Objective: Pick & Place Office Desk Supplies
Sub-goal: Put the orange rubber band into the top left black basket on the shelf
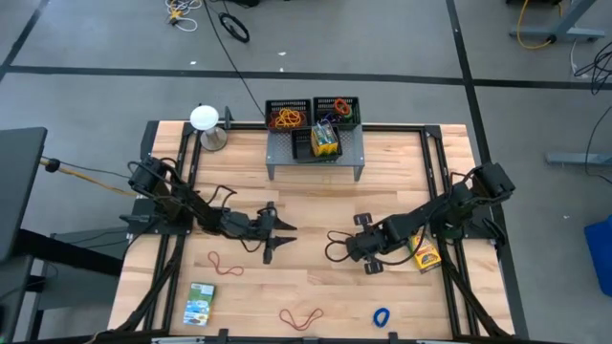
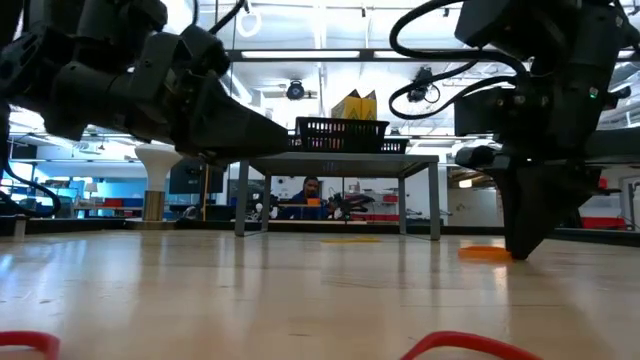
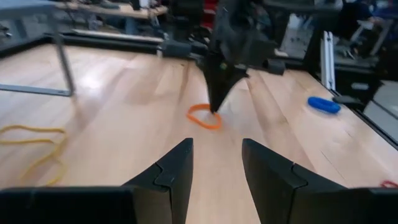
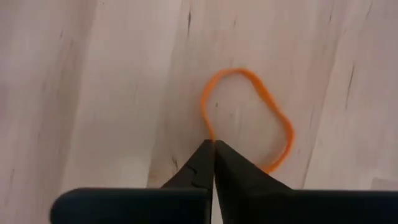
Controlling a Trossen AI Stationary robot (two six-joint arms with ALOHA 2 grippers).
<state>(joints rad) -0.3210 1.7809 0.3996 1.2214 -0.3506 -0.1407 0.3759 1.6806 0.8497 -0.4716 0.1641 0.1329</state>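
Right gripper [image 4: 213, 144], fingers pressed together, tips on the desk [image 1: 316, 277] at the edge of an orange rubber band [image 4: 249, 118] lying flat right of the desk's centre; whether the band is pinched cannot be told. Left gripper [image 3: 216, 163], fingers apart and empty, hovers left of centre, pointing toward it. At the rear edge a grey shelf [image 1: 316, 158] carries three black mesh trays [image 1: 289, 115] holding bands and a yellow-green box [image 1: 326, 141].

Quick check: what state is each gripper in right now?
Left gripper: open, empty, above the wooden table.
Right gripper: shut on the thin orange rubber-band loop lying on the table.
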